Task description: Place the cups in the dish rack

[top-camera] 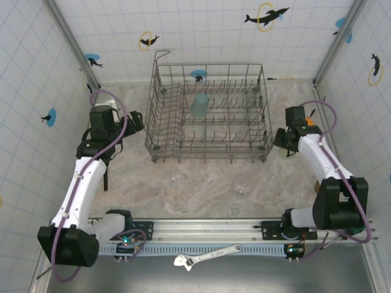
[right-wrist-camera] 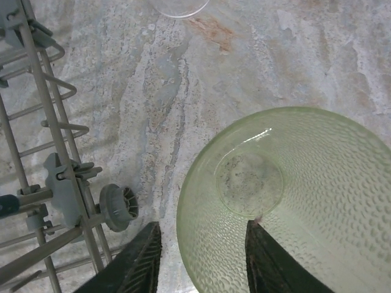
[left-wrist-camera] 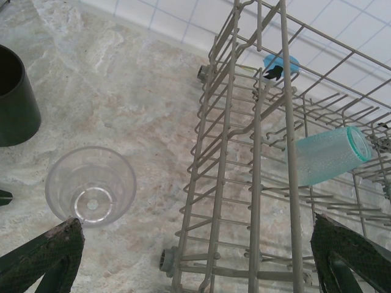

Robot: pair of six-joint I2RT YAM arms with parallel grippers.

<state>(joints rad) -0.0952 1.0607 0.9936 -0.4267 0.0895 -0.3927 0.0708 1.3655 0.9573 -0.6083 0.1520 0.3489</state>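
One pale green cup (right-wrist-camera: pixel 305 183), half cropped, wall seemingly between right fingers (right-wrist-camera: pixel 128 262)

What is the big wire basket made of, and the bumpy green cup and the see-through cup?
The dish rack looks like dull grey metal wire: thin bent rods joined at crossings. The pale green cup seems translucent plastic, maybe glass: the table shows through its dimpled wall. The clear cup looks like thin glossy plastic, fully see-through, though glass is possible.
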